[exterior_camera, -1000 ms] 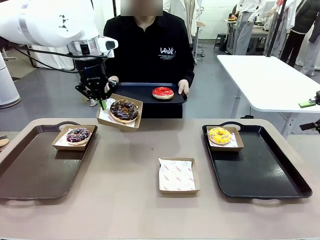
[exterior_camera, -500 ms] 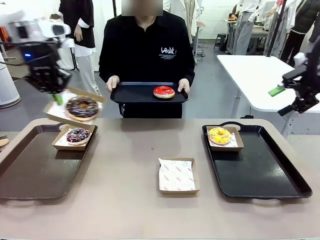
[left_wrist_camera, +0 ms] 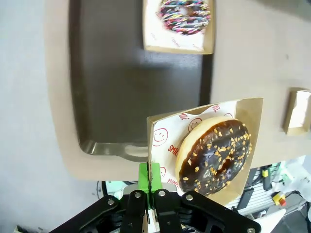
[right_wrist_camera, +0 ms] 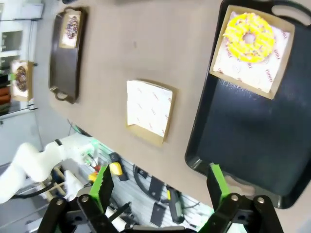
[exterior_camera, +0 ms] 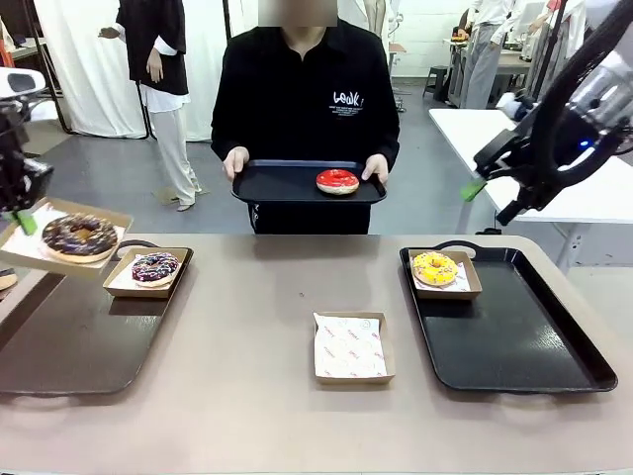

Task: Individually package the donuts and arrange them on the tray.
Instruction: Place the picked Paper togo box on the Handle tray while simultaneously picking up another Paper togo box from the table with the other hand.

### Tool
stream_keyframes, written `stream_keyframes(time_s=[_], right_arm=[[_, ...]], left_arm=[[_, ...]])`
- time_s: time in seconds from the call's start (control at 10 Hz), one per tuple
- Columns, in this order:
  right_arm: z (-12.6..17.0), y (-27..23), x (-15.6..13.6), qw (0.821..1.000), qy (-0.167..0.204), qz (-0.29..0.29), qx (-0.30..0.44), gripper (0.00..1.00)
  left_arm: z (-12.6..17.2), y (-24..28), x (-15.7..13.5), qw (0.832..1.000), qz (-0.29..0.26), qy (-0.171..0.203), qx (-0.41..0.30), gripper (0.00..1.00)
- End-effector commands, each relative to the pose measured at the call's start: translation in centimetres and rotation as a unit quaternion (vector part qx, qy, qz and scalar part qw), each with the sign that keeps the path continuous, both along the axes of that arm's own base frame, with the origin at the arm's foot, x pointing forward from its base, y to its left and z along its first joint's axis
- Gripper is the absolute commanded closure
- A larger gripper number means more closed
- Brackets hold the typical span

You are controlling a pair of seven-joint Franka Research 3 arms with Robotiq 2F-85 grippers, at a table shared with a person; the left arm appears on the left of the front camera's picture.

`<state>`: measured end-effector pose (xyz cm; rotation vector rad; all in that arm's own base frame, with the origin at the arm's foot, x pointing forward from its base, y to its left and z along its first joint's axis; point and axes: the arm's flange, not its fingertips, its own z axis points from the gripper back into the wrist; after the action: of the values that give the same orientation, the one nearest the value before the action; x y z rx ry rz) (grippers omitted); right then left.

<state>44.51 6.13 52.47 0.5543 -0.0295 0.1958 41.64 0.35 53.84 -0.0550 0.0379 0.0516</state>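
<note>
My left gripper (exterior_camera: 25, 218) is shut on the rim of a cardboard box (left_wrist_camera: 167, 141) holding the dark chocolate donut (exterior_camera: 79, 236) (left_wrist_camera: 216, 155). It hangs above the near end of the left tray (exterior_camera: 69, 336). The purple-black sprinkled donut (exterior_camera: 155, 267) (left_wrist_camera: 184, 14) sits boxed at that tray's far corner. On the right tray (exterior_camera: 514, 336) (right_wrist_camera: 243, 131), the yellow donut (exterior_camera: 435, 267) (right_wrist_camera: 249, 30) lies in its box. A person holds a small black tray (exterior_camera: 287, 183) with the red donut (exterior_camera: 337, 180). My right gripper (exterior_camera: 493, 198) (right_wrist_camera: 159, 189) hovers open, high at the right.
An empty paper-lined box (exterior_camera: 349, 346) (right_wrist_camera: 148, 110) lies on the table between the two trays. The person stands at the far edge. A white table (exterior_camera: 534, 158) is behind at the right, with other people farther back.
My left arm swung left, carrying the boxed chocolate donut from near the person to over the left tray's end. My right arm came into view and moved inward. The person's tray shifted slightly right.
</note>
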Motion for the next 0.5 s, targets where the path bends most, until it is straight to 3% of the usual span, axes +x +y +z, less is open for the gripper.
stream_keyframes(time_s=[0.0, 0.4], right_arm=[[-1.7, 2.7, -2.0, 0.999, -0.012, -0.012, -0.051, 0.0], [-4.1, 5.4, -3.2, 0.998, -0.024, 0.011, -0.06, 0.0]], left_arm=[[-1.9, 1.8, -0.6, 0.999, -0.002, 0.001, 0.032, 0.99], [-4.6, 4.3, -0.5, 0.998, 0.009, -0.001, 0.056, 0.99]])
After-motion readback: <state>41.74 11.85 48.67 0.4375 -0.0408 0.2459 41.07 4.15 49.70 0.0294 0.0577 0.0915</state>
